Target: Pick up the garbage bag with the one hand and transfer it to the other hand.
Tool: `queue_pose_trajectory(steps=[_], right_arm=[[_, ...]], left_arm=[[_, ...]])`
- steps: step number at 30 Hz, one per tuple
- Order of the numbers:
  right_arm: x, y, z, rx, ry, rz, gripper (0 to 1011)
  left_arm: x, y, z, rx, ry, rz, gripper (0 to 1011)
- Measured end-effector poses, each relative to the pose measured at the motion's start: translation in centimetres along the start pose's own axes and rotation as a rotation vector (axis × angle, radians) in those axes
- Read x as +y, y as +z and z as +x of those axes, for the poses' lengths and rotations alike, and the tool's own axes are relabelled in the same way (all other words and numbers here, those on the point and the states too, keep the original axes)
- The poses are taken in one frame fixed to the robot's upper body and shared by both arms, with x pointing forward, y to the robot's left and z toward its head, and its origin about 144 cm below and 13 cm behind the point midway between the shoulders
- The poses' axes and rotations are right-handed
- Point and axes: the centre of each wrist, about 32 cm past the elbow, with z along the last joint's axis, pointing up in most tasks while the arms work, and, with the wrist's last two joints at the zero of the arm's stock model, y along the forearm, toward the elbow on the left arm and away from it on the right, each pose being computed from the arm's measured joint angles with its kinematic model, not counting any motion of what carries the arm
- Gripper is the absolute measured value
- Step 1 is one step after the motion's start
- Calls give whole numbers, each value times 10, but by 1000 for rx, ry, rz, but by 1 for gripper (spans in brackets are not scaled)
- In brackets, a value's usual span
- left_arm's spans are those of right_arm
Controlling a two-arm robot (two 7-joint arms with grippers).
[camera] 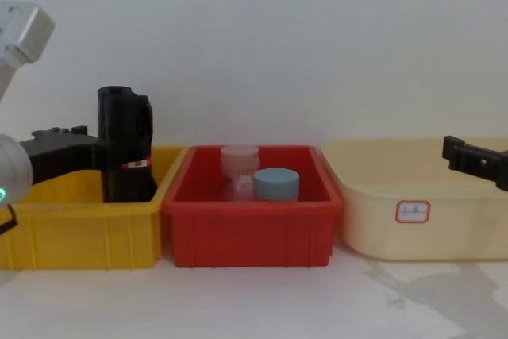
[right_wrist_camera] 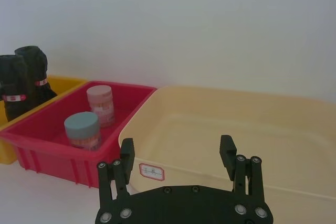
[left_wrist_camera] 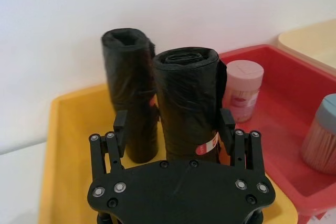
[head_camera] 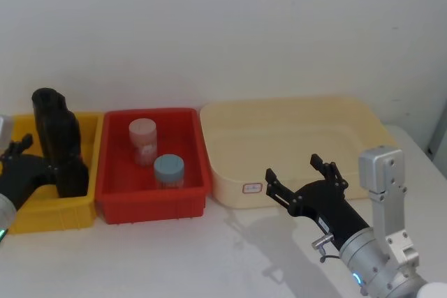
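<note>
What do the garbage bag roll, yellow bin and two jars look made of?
Garbage bag, between the left end effector's open fingers: thin black plastic film, faint sheen, wrinkled, layers coiled at top. Yellow bin: rigid moulded plastic, smooth. Pink-lidded jar and blue-lidded jar: probably clear plastic, contents showing through.

A second black roll (left_wrist_camera: 128, 93) crowds the garbage bag (left_wrist_camera: 186, 103).

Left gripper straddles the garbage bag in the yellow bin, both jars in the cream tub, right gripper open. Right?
No: the head view shows the pink jar and blue-lidded jar in the red bin, not the cream tub. Rest holds: left gripper straddles the garbage bag in the yellow bin, right gripper open.
</note>
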Motion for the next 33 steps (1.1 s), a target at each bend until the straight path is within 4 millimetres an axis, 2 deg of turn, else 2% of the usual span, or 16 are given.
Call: queue_pose_trajectory(steps=[7, 10, 16, 17, 20, 21, 25, 33], right_arm=[[0, 0, 0, 0, 0, 0, 1000], [0, 0, 0, 0, 0, 0, 1000], [0, 0, 0, 0, 0, 0, 1000], [0, 0, 0, 0, 0, 0, 1000], [0, 0, 0, 0, 0, 0, 1000], [0, 0, 0, 0, 0, 0, 1000], [0, 0, 0, 0, 0, 0, 1000], [0, 0, 0, 1, 0, 0, 1000]], left_arm=[[-17, -5, 3, 20, -74, -3, 998], [-22, -6, 2, 27, -106, -8, 954], [-28, -8, 0, 34, -145, -11, 802], [-28, -9, 0, 35, -148, -12, 750], [-29, -9, 0, 36, -149, -12, 693], [-28, -9, 0, 37, -146, -13, 633], [-26, -8, -1, 33, -131, -12, 525], [-19, -3, -3, -8, -83, 7, 457]])
